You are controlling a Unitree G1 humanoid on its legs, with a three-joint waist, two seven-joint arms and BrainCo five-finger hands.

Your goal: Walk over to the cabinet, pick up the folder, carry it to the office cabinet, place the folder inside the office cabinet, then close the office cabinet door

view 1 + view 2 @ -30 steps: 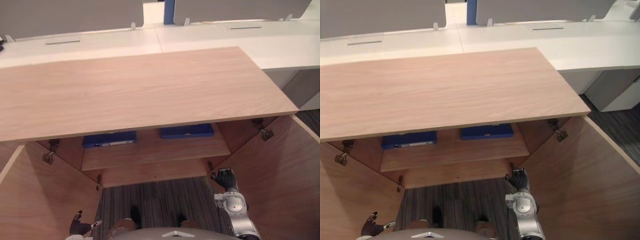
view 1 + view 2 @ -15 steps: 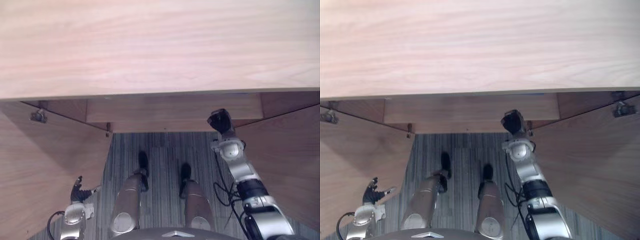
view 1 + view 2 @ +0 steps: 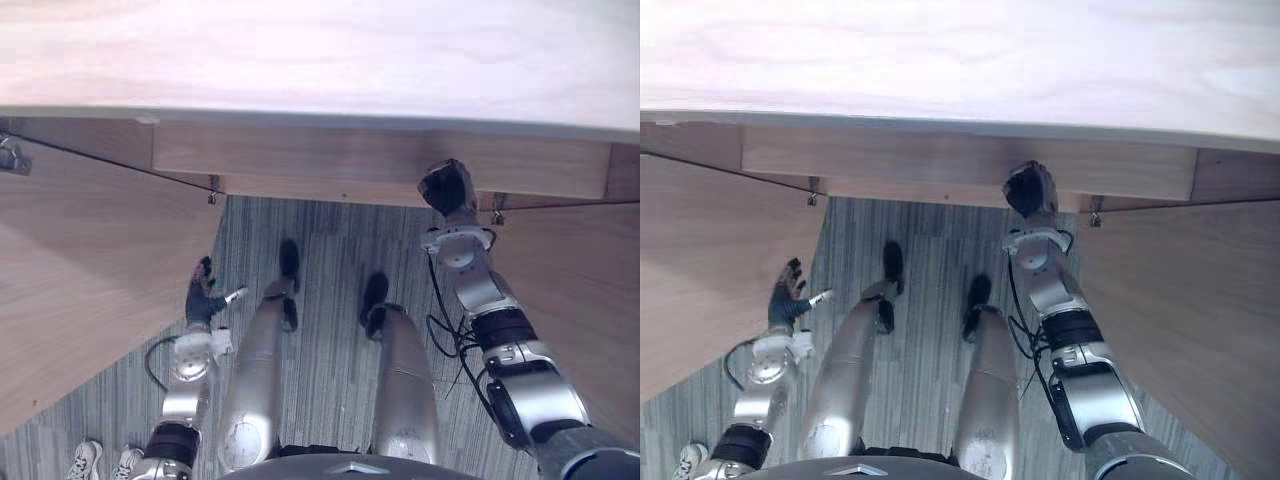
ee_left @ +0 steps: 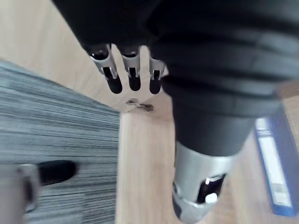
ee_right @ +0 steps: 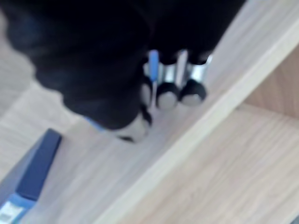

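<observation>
Vs 0.5 s ago: head view pitched further down, so the whole frame has shifted. Camera move, not the cabinet. Cabinet top [image 3: 300,50] now a pale band along the far edge, with more striped carpet [image 3: 330,225] in sight. Left hand [image 3: 205,293] come down a little. Right hand [image 3: 445,185] moved and lower than before, up at the front of the lower board [image 3: 300,160].

Left hand: released, fingers [image 4: 133,79] straight and slightly spread, thumb out to the side. Holding nothing, touching nothing. Hovering over carpet just right of the open left door [image 3: 80,250], near its edge but apart from it.

Right hand: own wrist view too blurred to tell released from clenched. Close over a wooden board inside the cabinet, near the hinge side of the open right door [image 3: 580,300].

Folder [image 4: 275,163]: blue, lying flat on the wooden shelf inside the cabinet, apart from both hands. Blue folder also flat on the board in the right wrist view; can't tell if it's the same one.
</observation>
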